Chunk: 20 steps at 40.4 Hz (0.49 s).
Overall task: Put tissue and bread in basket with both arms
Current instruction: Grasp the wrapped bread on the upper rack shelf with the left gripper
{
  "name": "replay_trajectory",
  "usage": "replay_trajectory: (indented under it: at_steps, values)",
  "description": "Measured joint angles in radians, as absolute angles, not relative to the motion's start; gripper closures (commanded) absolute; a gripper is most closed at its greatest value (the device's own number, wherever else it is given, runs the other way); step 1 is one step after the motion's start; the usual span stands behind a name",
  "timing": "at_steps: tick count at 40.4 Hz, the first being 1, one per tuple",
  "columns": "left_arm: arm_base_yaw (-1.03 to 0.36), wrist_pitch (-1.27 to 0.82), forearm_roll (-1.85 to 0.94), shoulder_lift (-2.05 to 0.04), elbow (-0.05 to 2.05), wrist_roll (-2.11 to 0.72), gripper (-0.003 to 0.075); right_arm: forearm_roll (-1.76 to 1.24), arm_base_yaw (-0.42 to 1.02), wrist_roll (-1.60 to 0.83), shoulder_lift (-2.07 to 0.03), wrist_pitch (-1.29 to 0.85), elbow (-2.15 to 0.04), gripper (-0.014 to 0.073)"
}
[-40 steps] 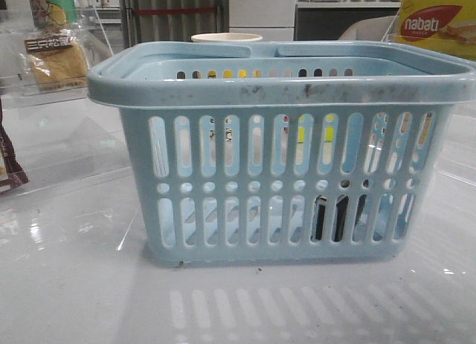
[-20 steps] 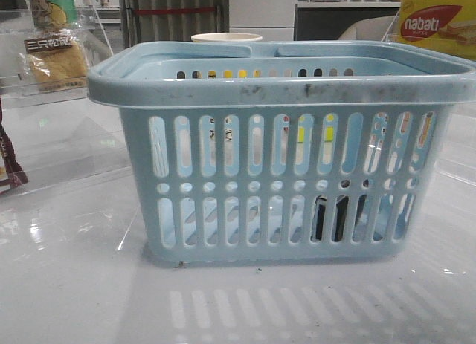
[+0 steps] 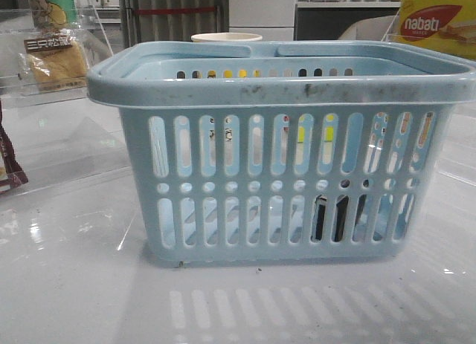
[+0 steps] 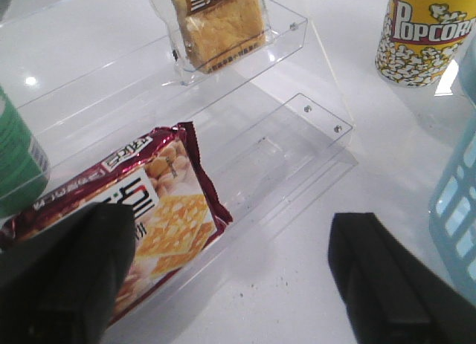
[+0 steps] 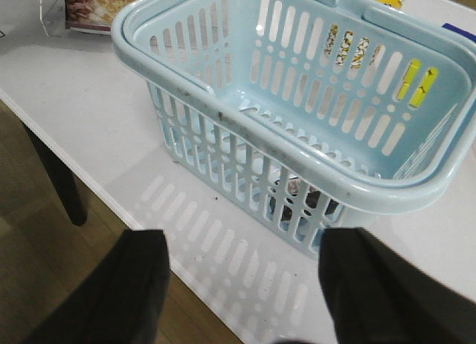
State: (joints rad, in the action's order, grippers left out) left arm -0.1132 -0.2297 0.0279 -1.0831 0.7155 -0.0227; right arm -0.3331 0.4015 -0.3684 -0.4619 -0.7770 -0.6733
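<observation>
Nothing has moved since before. Basket (image 3: 282, 147) stands on the surface (image 3: 67, 284), long side across the front view, tissue (image 3: 331, 218) dark inside. Bread (image 4: 219, 24) stands upright on the clear shelf (image 4: 297, 32). Both jaws are released, holding nothing.

My surface (image 3: 67, 284) is glossy white and throws back bright spots from the lights overhead. Past its edge I can see a brown wood-look floor (image 5: 44, 277) and one dark leg (image 5: 56, 177). Further back there's a white cabinet (image 3: 260, 10) and a grey ribbed panel (image 3: 175, 13) with a red stripe.
</observation>
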Motion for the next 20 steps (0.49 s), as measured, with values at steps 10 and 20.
replay_trajectory:
  at_steps: [10, 20]
  values:
    - [-0.113, -0.289, 0.040, -1.335, 0.954, -0.023, 0.0105, -0.333, 0.402, -0.368, -0.462, -0.777, -0.673, 0.0056]
    - [-0.071, -0.384, 0.000, -1.567, 1.214, 0.034, 0.0105, -0.333, 0.402, -0.368, -0.462, -0.777, -0.673, 0.0056]
